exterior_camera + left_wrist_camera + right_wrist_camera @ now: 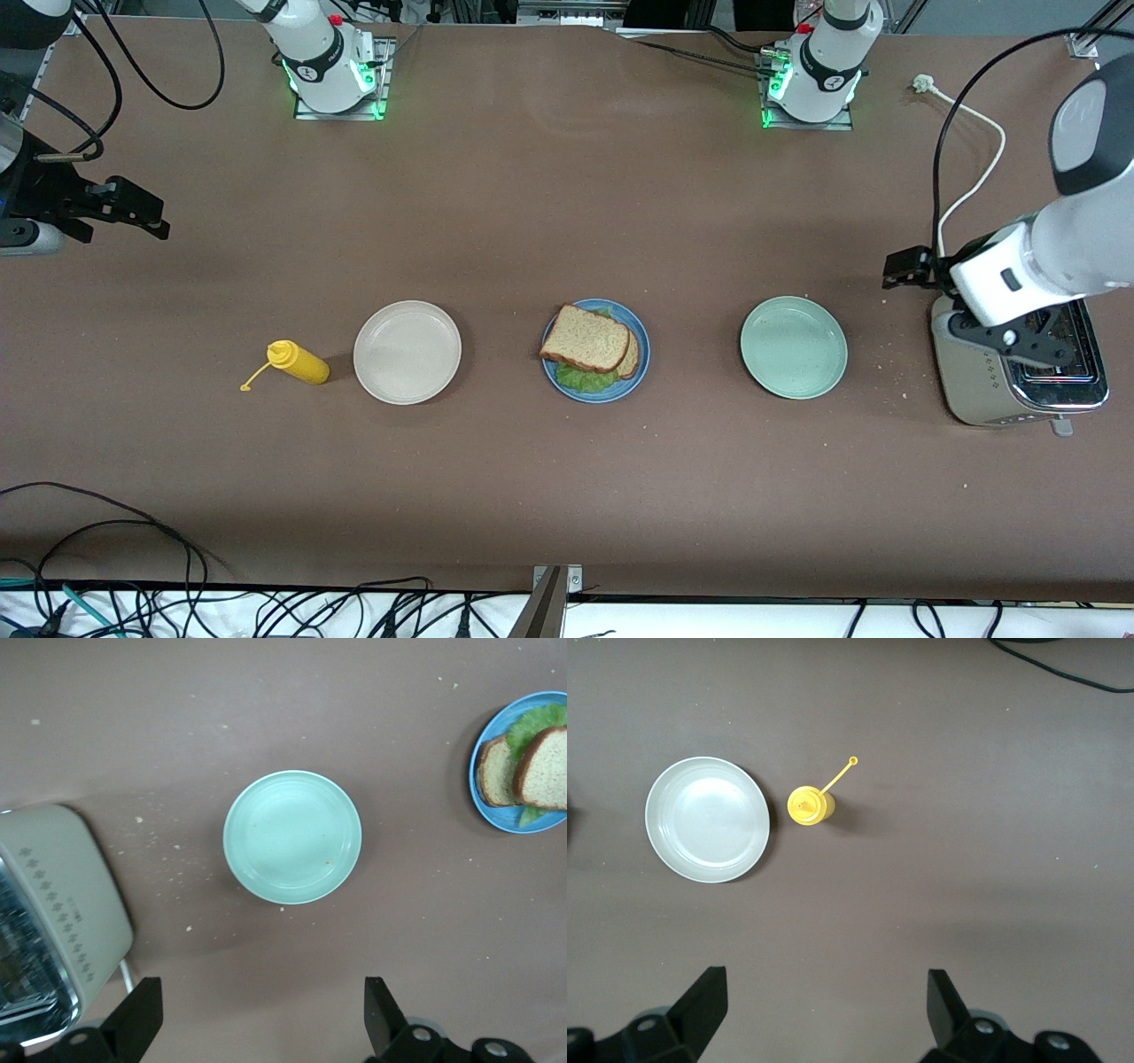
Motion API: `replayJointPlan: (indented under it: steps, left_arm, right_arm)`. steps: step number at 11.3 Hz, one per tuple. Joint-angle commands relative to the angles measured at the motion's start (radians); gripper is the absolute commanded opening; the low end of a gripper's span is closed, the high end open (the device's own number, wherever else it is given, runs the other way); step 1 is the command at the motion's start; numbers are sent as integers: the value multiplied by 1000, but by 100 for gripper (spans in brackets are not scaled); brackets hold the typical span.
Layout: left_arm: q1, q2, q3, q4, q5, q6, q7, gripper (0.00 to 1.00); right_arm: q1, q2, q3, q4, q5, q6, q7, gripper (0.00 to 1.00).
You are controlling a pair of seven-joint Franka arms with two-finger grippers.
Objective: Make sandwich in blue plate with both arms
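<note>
On the brown surface (567,496) three plates stand in one row, well apart from each other. Taking the front view as a clock face with the blue plate (640,353) near its centre, the beige plate (407,352) is at 9 o'clock of it, toward the right arm's end, and the pale green plate (794,346) is at 3 o'clock, toward the left arm's end.

The sandwich (592,344) lies in the blue plate: one brown bread slice on top, a second slice showing under it, shifted toward 3 o'clock, and green lettuce coming out at the 6 o'clock edge.

At 9 o'clock of the beige plate, just beside it, stands a yellow squeeze bottle (299,361) with its small cap hanging on a strap. At 3 o'clock of the pale green plate, near the end of the surface, stands a metal toaster (979,381); some crumbs lie between them.

The left gripper (904,268) hangs in the air over the surface next to the toaster, its fingers (383,1010) apart and holding nothing. The right gripper (142,213) is over the surface at the right arm's end, about 10 o'clock from the bottle, also spread apart and empty. Farthest are the two arm bases.
</note>
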Motion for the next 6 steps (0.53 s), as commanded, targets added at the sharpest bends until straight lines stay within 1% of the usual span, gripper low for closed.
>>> replayJointPlan:
  steps: [1, 2, 3, 4, 5, 6]
  left_arm:
    - [3, -101, 0, -47, 41, -36, -36, 100]
    - [-8, -125, 13, -73, 35, -25, -36, 100]
    - [-17, -198, 29, -175, 27, 27, -45, 100]
    - [-18, -276, 76, -311, -8, 143, -41, 100]
    - [-53, -309, 116, -361, -13, 189, -47, 100]
    - [-78, -313, 148, -370, -11, 190, -45, 100]
  right_arm:
    - [-1, 0, -8, 8, -5, 0, -3, 100]
    - [-3, 3, -16, 8, -7, 0, -3, 100]
    - [-3, 5, -19, 8, -10, 0, -3, 100]
    - [-3, 8, -21, 8, -11, 0, -3, 100]
    - [-3, 8, -21, 8, -11, 0, -3, 100]
    - [-3, 8, -22, 8, -11, 2, -3, 100]
